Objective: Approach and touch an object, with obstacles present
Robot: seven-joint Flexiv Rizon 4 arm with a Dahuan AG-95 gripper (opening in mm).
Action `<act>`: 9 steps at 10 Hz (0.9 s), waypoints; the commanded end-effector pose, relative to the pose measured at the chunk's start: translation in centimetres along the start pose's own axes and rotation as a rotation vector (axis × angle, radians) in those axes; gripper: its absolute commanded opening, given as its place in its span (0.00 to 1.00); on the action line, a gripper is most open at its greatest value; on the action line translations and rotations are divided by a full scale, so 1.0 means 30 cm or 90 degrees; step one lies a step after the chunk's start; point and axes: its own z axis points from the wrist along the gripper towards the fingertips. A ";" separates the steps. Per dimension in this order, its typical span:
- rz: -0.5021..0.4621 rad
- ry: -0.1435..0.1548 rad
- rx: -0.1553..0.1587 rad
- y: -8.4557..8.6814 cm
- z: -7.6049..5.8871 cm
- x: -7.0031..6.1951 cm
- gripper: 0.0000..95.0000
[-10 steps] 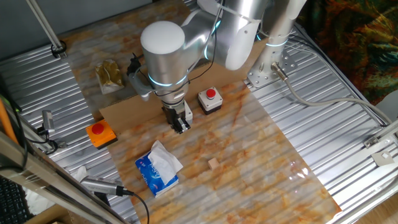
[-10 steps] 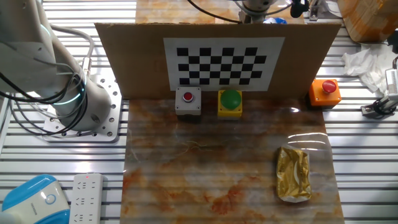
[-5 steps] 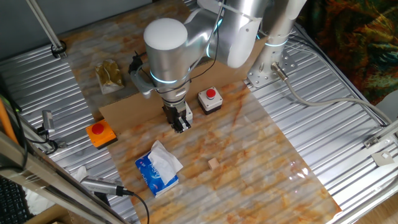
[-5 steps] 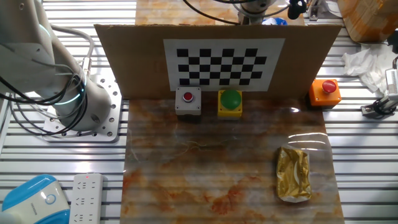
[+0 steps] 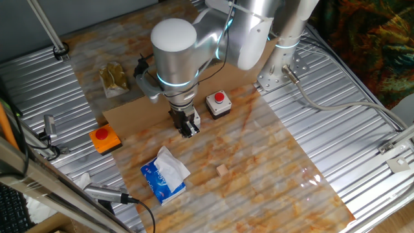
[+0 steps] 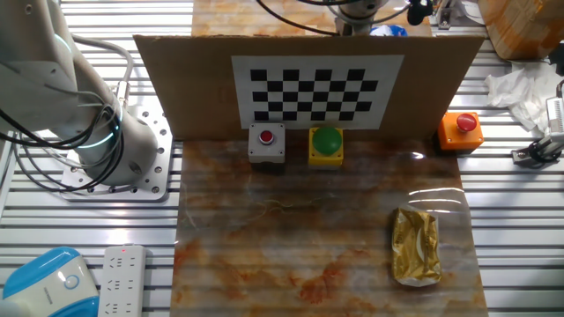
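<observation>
Your gripper (image 5: pixel 188 129) points straight down over the marbled table top (image 5: pixel 259 162), just in front of the cardboard panel (image 5: pixel 129 115) that stands across the table. Its dark fingers sit close together with nothing visible between them, but from this angle you cannot tell whether they are fully pressed shut. Whether the tips touch the surface is also unclear.

Just right of the gripper you have the grey box with the red button (image 5: pixel 218 103), close to the panel. Nearer to you and slightly left lies the blue tissue pack (image 5: pixel 164 174) with white tissue sticking out, and to its right a small wooden cube (image 5: pixel 222 170) sits alone on the table top. The orange box with a red button (image 5: pixel 105 139) rests at the left end of the panel, on the ribbed metal.

From the other fixed view, on the checkerboard side of the panel, you see a yellow box with a green button (image 6: pixel 326 143) beside another red-button box (image 6: pixel 266 145), and a crumpled gold packet (image 6: pixel 416 245) lying nearer right
</observation>
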 end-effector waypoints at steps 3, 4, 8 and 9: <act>0.007 0.001 -0.006 -0.002 0.002 0.003 0.00; 0.015 0.007 -0.020 -0.001 0.002 0.003 0.00; 0.024 0.014 -0.013 0.028 0.009 0.023 0.00; 0.027 0.015 -0.012 0.040 0.004 0.020 0.00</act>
